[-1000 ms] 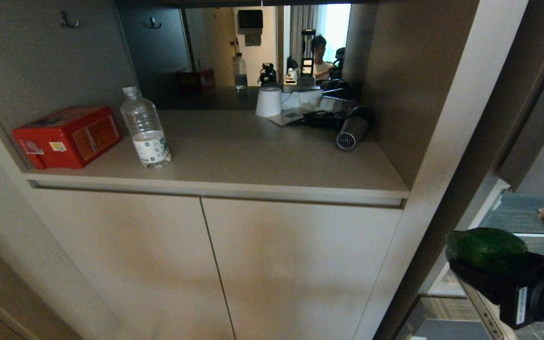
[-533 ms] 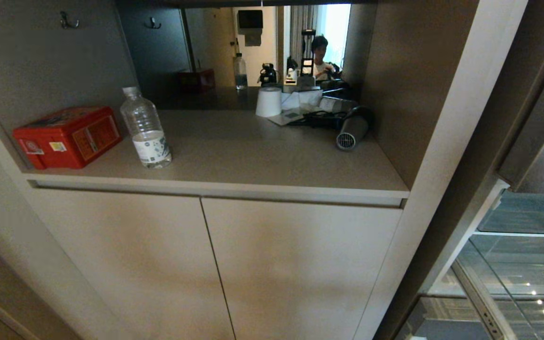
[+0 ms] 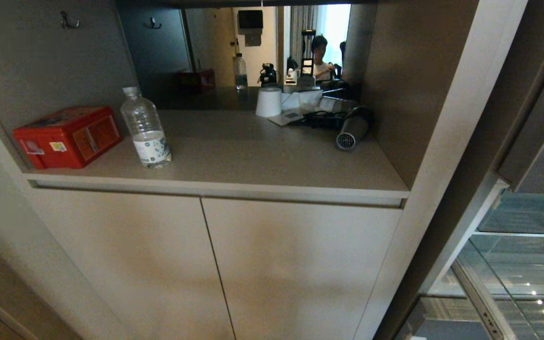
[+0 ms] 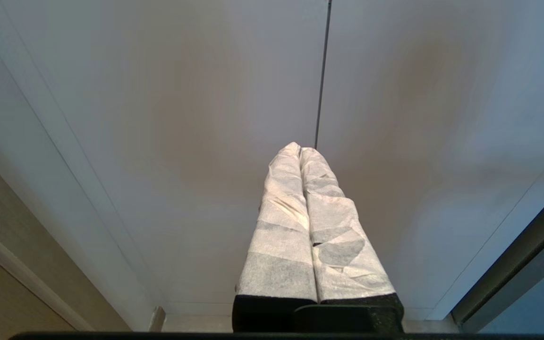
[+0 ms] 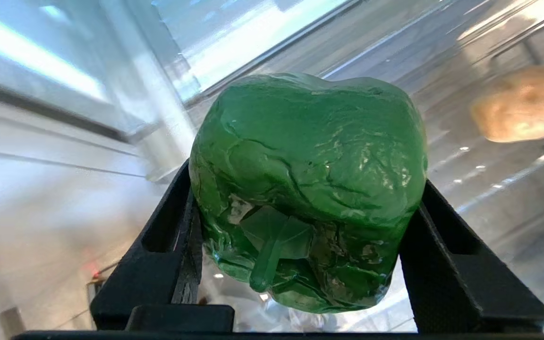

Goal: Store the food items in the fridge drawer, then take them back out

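Your right gripper [image 5: 300, 226] is clamped around the green bell pepper [image 5: 307, 184], which fills the centre of the right wrist frame with its stem end towards the camera and a black finger [image 5: 168, 245] pressed against each flank. Beyond it, at the right edge of that frame, the tan potato [image 5: 524, 104] lies on a clear, shiny surface inside the fridge; whether that is the drawer's floor cannot be told from here. Your left gripper [image 4: 300, 151] sits in the lower centre of the left wrist frame, its two white-wrapped fingers [image 4: 281, 226] pressed together and holding nothing, pointed at the seam between two pale cabinet doors [image 4: 182, 118]. In the head frame neither arm shows; the open fridge [image 3: 522, 264] with its glass shelf occupies the lower right corner. Further back, on the counter [image 3: 262, 160], you have a red tin box [image 3: 66, 137] at the left, a clear water bottle [image 3: 146, 128] just beside it, then a white cup [image 3: 268, 101] and a hair dryer [image 3: 352, 127] towards the upper centre
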Available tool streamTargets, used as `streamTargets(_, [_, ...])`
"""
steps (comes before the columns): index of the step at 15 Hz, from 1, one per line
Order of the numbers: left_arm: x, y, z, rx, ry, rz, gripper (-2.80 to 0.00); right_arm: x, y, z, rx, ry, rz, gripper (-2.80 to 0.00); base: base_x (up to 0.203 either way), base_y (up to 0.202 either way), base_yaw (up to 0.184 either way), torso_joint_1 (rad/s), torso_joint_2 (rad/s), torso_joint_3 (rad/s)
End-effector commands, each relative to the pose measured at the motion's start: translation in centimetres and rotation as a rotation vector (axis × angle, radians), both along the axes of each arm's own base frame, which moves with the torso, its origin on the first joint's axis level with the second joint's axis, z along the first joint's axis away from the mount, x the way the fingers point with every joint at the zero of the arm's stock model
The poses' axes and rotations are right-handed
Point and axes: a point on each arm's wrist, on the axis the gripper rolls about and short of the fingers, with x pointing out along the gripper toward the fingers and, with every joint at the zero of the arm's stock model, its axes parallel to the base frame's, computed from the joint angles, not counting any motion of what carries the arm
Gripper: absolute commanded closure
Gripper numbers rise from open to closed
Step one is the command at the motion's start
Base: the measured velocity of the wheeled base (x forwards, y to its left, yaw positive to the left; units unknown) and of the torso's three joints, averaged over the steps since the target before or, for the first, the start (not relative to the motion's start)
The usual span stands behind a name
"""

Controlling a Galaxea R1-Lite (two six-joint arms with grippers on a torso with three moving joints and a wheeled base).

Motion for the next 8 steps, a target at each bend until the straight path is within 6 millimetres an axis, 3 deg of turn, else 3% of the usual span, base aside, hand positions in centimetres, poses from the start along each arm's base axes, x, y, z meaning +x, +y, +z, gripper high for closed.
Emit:
streamTargets(1, [0.1, 0.0, -0.3, 0.0, 0.01, 0.0, 0.0, 2.2, -2.1, -2.5, 0.07, 0.077, -0.006, 0.0, 0.0, 0.0, 0.0, 0.0, 0.0, 0.0])
streamTargets(5, [0.1, 0.0, -0.3, 0.0, 0.01, 0.0, 0.0, 5.0, -4.6, -4.6, 0.067, 0.084, -0.005, 0.0, 0.0, 0.0, 0.0, 0.0, 0.0, 0.0])
streamTargets(8, [0.1, 0.0, -0.3, 0.0, 0.01, 0.0, 0.0, 5.4, -5.0, -5.1, 0.068, 0.104, 0.003, 0.0, 0.0, 0.0, 0.0, 0.0, 0.0, 0.0])
